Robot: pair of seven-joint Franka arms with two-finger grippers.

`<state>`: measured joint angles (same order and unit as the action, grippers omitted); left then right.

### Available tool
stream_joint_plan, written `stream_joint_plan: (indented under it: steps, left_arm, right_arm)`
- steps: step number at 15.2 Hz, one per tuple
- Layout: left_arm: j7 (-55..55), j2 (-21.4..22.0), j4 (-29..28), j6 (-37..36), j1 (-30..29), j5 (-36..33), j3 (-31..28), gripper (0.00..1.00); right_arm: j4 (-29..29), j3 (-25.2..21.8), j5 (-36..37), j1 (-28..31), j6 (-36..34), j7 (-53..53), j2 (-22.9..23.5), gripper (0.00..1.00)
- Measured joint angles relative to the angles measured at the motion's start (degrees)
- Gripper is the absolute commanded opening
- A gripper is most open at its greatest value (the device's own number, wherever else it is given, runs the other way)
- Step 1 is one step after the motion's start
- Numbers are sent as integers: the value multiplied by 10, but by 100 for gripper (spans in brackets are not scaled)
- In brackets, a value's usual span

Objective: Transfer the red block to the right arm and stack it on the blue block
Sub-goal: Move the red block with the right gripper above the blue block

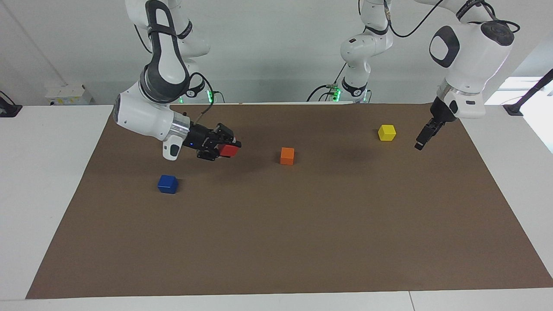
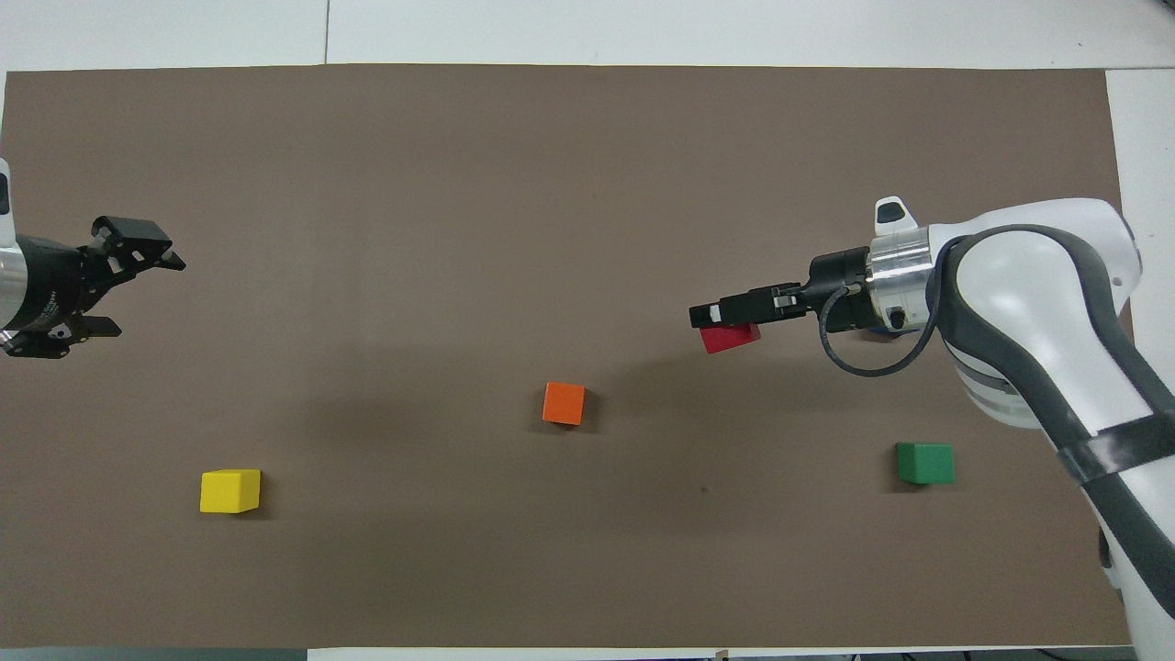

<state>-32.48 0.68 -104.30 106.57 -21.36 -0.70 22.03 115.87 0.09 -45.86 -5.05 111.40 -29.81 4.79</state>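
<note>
The red block (image 1: 228,150) is pinched between the fingers of the right gripper (image 1: 223,147), raised over the mat (image 1: 302,224) between the blue block (image 1: 167,184) and the orange cube (image 1: 287,156). It is a cube, slightly tilted, with no long axis. The blue block's top is unobstructed. The left gripper (image 1: 421,140) hangs beside the yellow cube (image 1: 386,132), fingers spread and empty.

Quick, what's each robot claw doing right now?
Right gripper: shut on the red block, up over the mat.
Left gripper: open, holding nothing, waiting at its own end of the table.
</note>
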Motion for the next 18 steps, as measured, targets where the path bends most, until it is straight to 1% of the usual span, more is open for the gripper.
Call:
stream_joint_plan:
  steps: [3,4,5,7,9,11,13,15,16,18]
  left_arm:
    - [65,-67,80,-48,30,-50,-6,100]
    - [94,-80,94,-54,51,-57,-25,100]
    - [118,-87,102,-61,82,-58,-61,100]
    - [139,-89,105,-84,139,-47,-127,100]
    - [144,-88,107,-103,152,-17,-146,100]
    - [148,-82,100,-119,155,-4,-146,100]
    - [157,-73,91,-120,164,-3,-146,100]
    - [227,-68,90,-119,166,-3,-147,100]
    - [268,-66,90,-117,166,-3,-152,100]
    - [312,-65,92,-104,166,-3,-163,100]
  right_arm:
    - [0,-2,163,22,0,42,-7,0]
    - [0,-3,215,28,0,66,-7,0]
    - [0,-3,259,34,1,91,-7,0]
    - [0,-4,327,45,9,138,-7,0]
    - [4,-4,371,54,39,186,-7,0]
    - [19,-4,393,60,94,229,-6,0]
    - [34,-4,409,63,150,266,1,0]
    - [40,-4,437,62,190,315,12,0]
    - [44,-4,446,62,201,329,18,0]
    - [48,-4,465,62,205,340,30,0]
